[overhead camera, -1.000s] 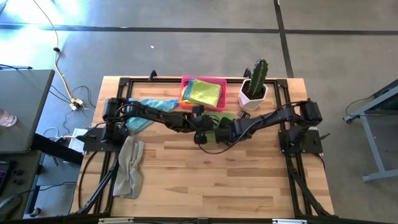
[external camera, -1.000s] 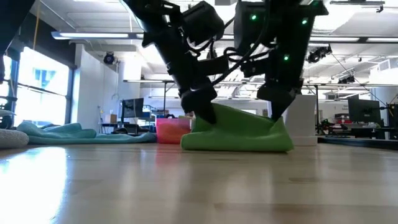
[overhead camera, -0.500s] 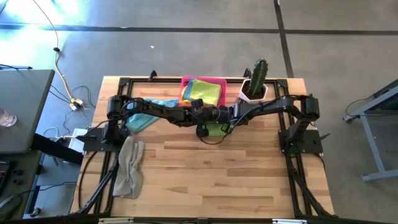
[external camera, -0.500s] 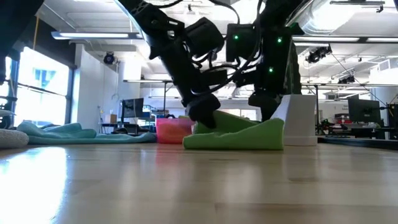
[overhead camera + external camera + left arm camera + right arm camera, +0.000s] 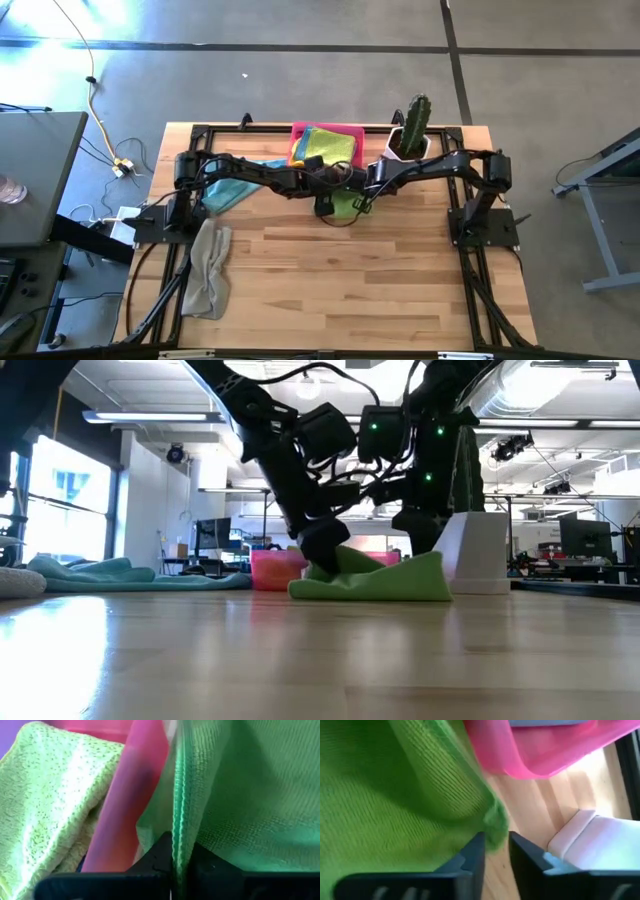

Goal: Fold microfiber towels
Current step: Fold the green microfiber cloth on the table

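Both arms meet at the far centre of the worktop point(image 5: 330, 270), just near of the pink tray point(image 5: 345, 131).

**Left gripper** point(image 5: 322, 190): its jaws are clamped on a hemmed edge of the green towel point(image 5: 385, 577). The left wrist view shows the towel's stitched edge pinched between the two dark fingers, with the pink tray wall just beyond it.

**Right gripper** point(image 5: 495, 851): its jaws stand slightly apart. The right wrist view shows a corner of the green towel lying in the narrow gap between the fingers. Whether the fingers press on the cloth cannot be told.

**Green towel**: it rests on the worktop between the two grippers, close to the tray's near wall. In the low view its right end stands up as a raised peak and its left end is bunched under the left gripper.

**Other towels**:
- A lime green towel point(image 5: 327, 148) lies on top of the stack in the pink tray.
- A light blue towel point(image 5: 232, 188) lies at the far left, partly under the left arm.
- A grey towel point(image 5: 208, 268) lies crumpled at the near left.

**Other item**: a potted cactus point(image 5: 411, 135) stands just right of the tray.
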Controlling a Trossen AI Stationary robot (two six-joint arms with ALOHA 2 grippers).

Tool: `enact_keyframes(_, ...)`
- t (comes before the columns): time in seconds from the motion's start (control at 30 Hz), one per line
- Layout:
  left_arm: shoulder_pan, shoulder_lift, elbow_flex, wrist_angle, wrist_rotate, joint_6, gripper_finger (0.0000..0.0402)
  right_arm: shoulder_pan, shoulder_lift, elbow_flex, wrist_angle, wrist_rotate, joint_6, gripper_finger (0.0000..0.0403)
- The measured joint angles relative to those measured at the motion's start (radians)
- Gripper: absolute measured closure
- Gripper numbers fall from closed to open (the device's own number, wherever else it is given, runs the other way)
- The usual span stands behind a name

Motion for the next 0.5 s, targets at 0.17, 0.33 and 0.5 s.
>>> enact_keyframes(0.17, 0.0, 0.011, 0.0, -0.027, -0.05, 0.003, 0.0337, 0.002, -0.016, 0.008, -0.064, 0.032, 0.047, 0.0263)
enact_keyframes(0.33, 0.0, 0.011, 0.009, -0.031, -0.169, 0.022, 0.0277, 0.032, -0.056, 0.02, -0.053, -0.07, 0.085, 0.026)
enact_keyframes(0.5, -0.01, 0.008, 0.023, -0.029, -0.161, 0.084, 0.0237, 0.085, -0.053, 0.007, 0.061, -0.145, 0.081, 0.0273)
